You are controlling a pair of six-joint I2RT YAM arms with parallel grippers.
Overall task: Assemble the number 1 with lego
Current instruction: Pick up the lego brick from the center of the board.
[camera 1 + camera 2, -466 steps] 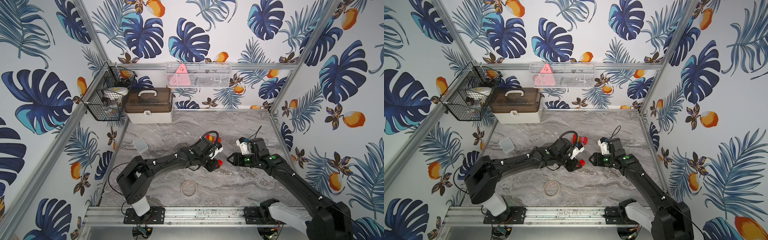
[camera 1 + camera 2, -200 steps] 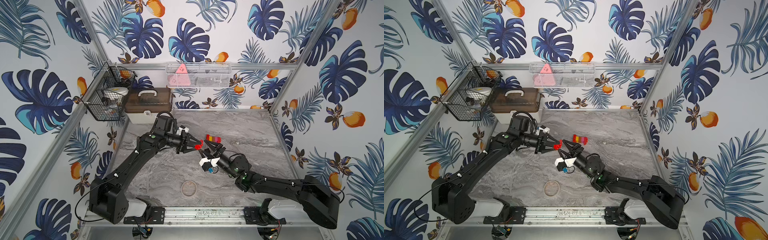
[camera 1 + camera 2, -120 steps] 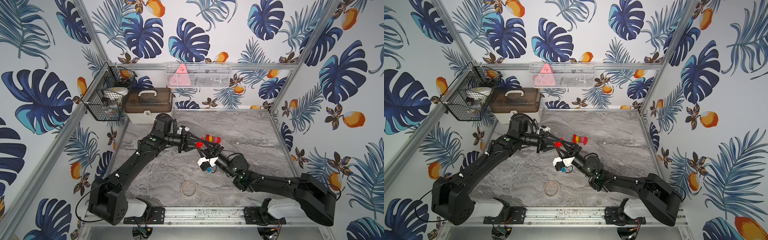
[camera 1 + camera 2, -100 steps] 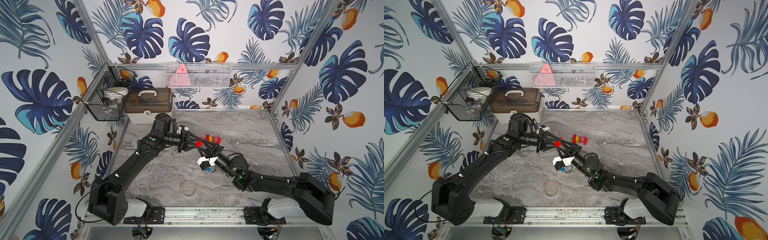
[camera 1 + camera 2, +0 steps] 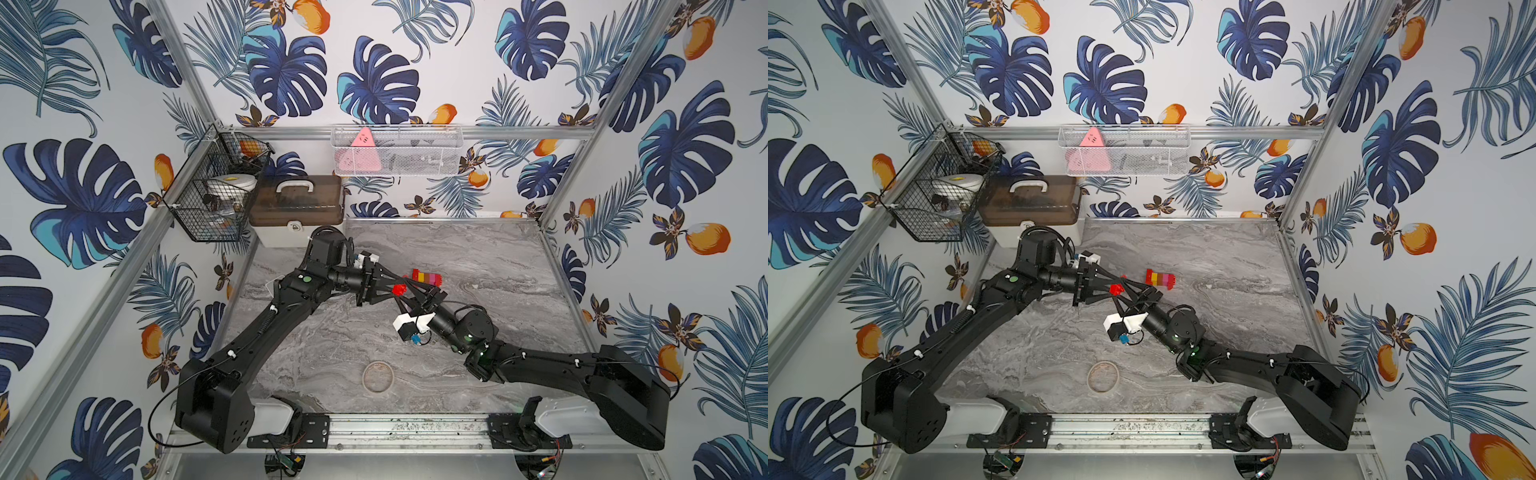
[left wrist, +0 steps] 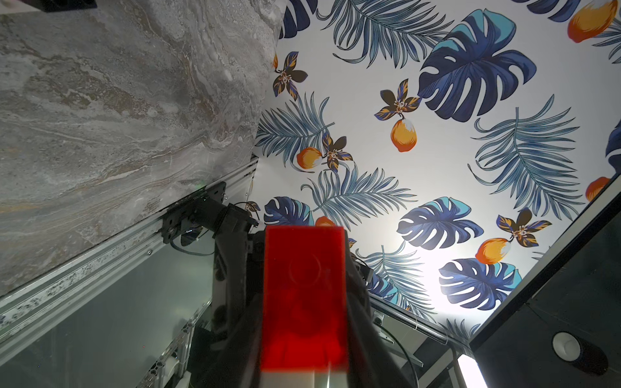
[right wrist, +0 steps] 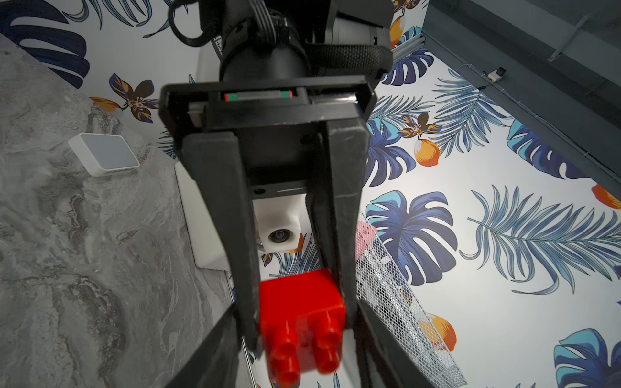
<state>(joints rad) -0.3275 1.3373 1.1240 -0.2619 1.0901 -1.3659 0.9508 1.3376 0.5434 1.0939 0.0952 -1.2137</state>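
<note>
A red lego brick [image 5: 398, 288] [image 5: 1115, 289] hangs well above the table, with my left gripper [image 5: 392, 289] shut on it. In the left wrist view the brick [image 6: 304, 295] fills the gap between the jaws. My right gripper [image 5: 409, 291] faces the left one tip to tip. It is open, and its fingers [image 7: 208, 352] lie outside the left gripper's fingers [image 7: 218, 201], on either side of the studded brick [image 7: 302, 312]. A short row of joined bricks [image 5: 426, 277] [image 5: 1160, 278], red, yellow, orange and pink, lies on the table behind the grippers.
A flat tan ring [image 5: 377, 376] lies near the table's front edge. A pale grey rounded box [image 7: 104, 153] sits by the left wall. A brown-lidded case [image 5: 297, 208], a black wire basket [image 5: 212, 195] and a white mesh shelf [image 5: 397, 151] stand at the back.
The left gripper has carried the red brick up and a little to the left. The right gripper has moved in, so its fingers now flank the brick.
</note>
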